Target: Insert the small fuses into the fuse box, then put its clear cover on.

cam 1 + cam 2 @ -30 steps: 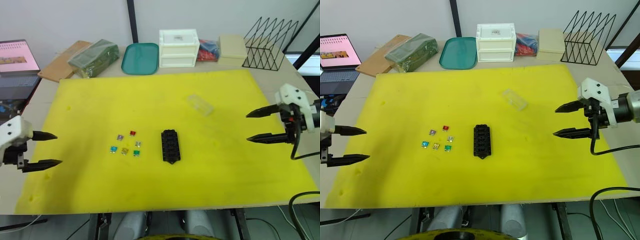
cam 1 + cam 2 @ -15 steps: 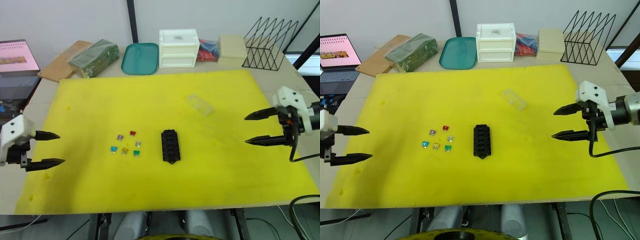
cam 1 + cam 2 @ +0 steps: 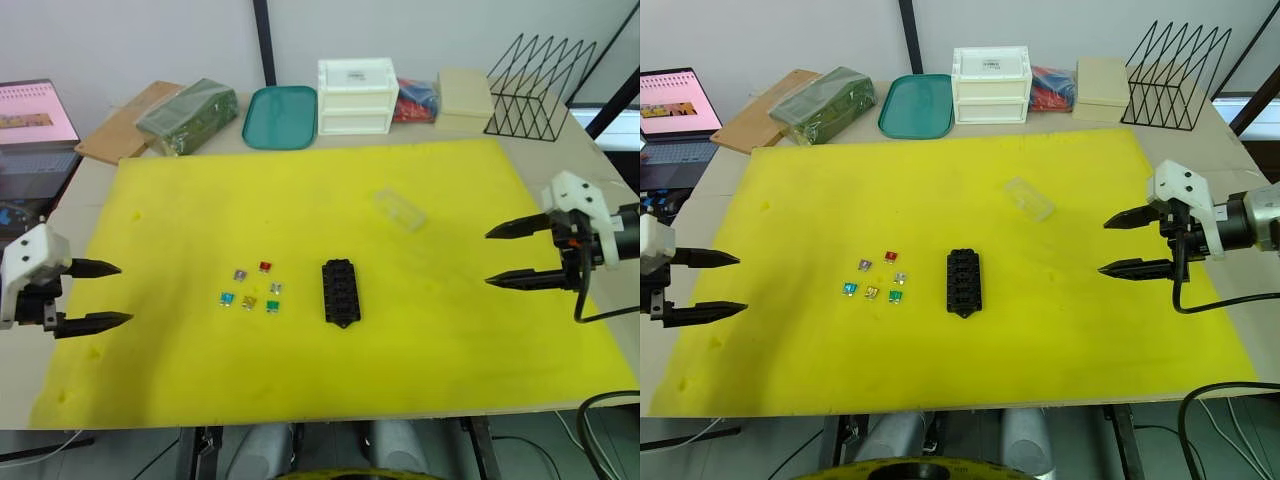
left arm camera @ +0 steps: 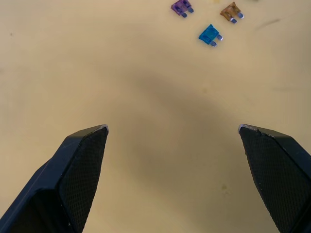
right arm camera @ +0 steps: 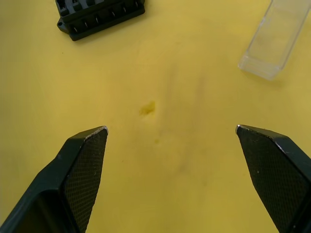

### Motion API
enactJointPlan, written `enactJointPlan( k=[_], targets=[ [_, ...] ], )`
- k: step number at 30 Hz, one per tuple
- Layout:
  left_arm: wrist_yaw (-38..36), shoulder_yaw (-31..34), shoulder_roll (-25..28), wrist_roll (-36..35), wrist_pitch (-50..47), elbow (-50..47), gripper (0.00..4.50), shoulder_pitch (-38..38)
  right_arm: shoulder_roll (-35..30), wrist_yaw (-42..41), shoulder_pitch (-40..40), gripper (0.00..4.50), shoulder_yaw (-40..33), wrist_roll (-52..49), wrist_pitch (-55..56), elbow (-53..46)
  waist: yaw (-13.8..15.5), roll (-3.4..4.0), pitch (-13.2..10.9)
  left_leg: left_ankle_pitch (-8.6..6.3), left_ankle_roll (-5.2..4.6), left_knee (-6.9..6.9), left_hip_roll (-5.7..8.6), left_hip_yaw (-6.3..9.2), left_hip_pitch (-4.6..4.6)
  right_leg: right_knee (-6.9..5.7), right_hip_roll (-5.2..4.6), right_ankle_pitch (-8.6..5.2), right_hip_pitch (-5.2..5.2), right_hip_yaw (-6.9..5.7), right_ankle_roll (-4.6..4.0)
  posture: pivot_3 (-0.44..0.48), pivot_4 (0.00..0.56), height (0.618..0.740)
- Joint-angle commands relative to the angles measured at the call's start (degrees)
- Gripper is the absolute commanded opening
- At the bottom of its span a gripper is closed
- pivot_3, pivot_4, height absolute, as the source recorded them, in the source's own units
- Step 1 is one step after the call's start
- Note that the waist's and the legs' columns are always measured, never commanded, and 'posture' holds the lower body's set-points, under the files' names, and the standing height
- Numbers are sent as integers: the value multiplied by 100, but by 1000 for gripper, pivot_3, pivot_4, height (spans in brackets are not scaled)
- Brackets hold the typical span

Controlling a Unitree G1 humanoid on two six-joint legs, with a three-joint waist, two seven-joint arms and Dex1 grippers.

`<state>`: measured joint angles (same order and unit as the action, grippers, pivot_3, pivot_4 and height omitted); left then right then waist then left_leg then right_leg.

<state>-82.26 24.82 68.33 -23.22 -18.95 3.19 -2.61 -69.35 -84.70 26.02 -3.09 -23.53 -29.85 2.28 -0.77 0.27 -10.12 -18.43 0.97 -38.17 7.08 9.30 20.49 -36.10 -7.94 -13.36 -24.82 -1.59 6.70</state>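
Several small fuses (image 3: 251, 288) in red, purple, blue, tan, grey and green lie in a loose cluster on the yellow mat (image 3: 300, 200), just left of the black fuse box (image 3: 341, 292). The clear cover (image 3: 400, 210) rests flat farther back and to the right. My left gripper (image 3: 108, 294) hovers open over the mat's left edge, well left of the fuses; its wrist view catches the purple fuse (image 4: 182, 7), tan fuse (image 4: 231, 11) and blue fuse (image 4: 210, 35). My right gripper (image 3: 502, 256) hangs open at the mat's right side, with the fuse box (image 5: 99, 17) and cover (image 5: 274, 39) ahead of it.
Along the table's back edge stand a green tray (image 3: 282, 117), a white drawer box (image 3: 357, 96), a beige box (image 3: 465, 98), a black wire rack (image 3: 540, 88), a green wrapped packet (image 3: 187, 115) and a wooden board (image 3: 125, 122). A laptop (image 3: 30, 130) sits at far left.
Both grippers have drifted slightly inward toward the mat's middle, still open. The fuses, fuse box and cover lie where they were.
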Motion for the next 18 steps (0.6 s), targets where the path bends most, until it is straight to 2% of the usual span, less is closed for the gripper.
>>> enactJointPlan(
  k=[1,5,10,15,18],
  targets=[
    [54,2,-2,-173,-279,-165,4500,90,96,186,156,4472,-214,-173,-140,-285,0,0,0,0,0,0,0,0,0,0,1,0,0,0,0,0,150,740],
    [148,-156,-88,-609,-1126,-442,4500,244,322,475,339,4472,-276,-469,-558,-738,0,1,0,2,4,0,-1,0,0,-1,1,1,-1,2,-1,0,150,740],
    [380,-480,-337,-1490,-2745,-838,4500,495,800,989,693,4472,-120,-1040,-1201,-1779,-2,0,0,2,4,0,-2,2,2,-2,3,2,-2,3,-2,0,150,740],
    [695,-700,-519,-2022,-3936,-682,4500,907,1161,1296,877,4472,237,-1114,-1355,-2406,11,-6,0,4,7,-4,-3,5,4,-3,7,2,-3,4,-2,0,150,740],
    [971,-964,-644,-2280,-4991,-99,4500,1420,1590,1510,1195,4472,648,-1163,-1417,-2719,14,-5,1,6,10,-5,-2,5,0,-4,6,2,0,4,-3,0,150,740]
  ],
)
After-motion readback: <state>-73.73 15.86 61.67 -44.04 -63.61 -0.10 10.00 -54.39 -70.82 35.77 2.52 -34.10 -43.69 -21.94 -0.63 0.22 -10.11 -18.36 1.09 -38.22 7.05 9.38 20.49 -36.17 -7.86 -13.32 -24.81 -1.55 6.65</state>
